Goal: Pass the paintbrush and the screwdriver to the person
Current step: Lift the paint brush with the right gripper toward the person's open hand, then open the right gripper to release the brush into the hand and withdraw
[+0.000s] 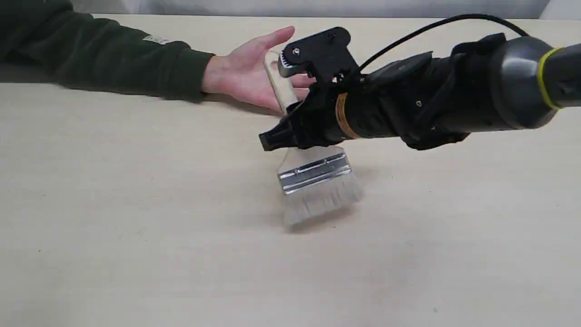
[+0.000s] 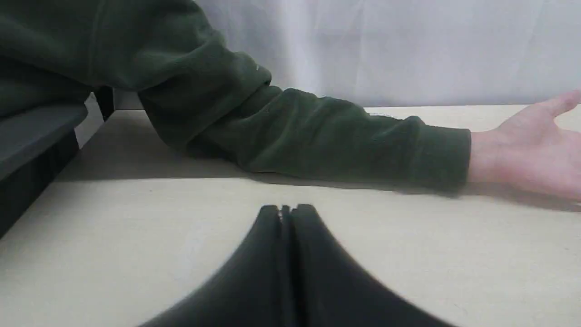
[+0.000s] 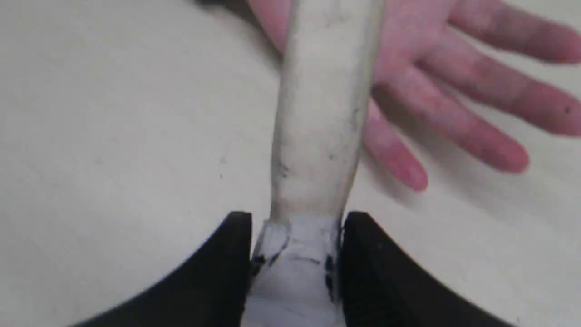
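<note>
The paintbrush (image 1: 315, 172) is a wide, flat one: a fan of pale, fine bristles, a bright ribbed metal ferrule with small rivets, and a light wooden handle, smooth and rounded, smudged with grey and dark flecks. It is tilted, bristles down toward the desk (image 1: 136, 204) over a soft shadow; whether the tips touch the surface cannot be told. The right claw (image 1: 274, 102), matte black plastic on a black arm with an orange-brown band, pinches the brush where the handle widens toward the ferrule, one finger on each flat side. The handle runs from there over the open palm of the person's hand (image 1: 245, 68), which lies palm up on the desk with fingers spread; contact between wood and skin is not clear. A dark green fleece sleeve (image 1: 113, 59) with a ribbed cuff and a small white label (image 1: 156, 40) covers the forearm. The left claw (image 2: 286, 209) sits well above the desk near that sleeve, its two black fingers pressed together with nothing between them. The desk is pale beige with a faint grain.
</note>
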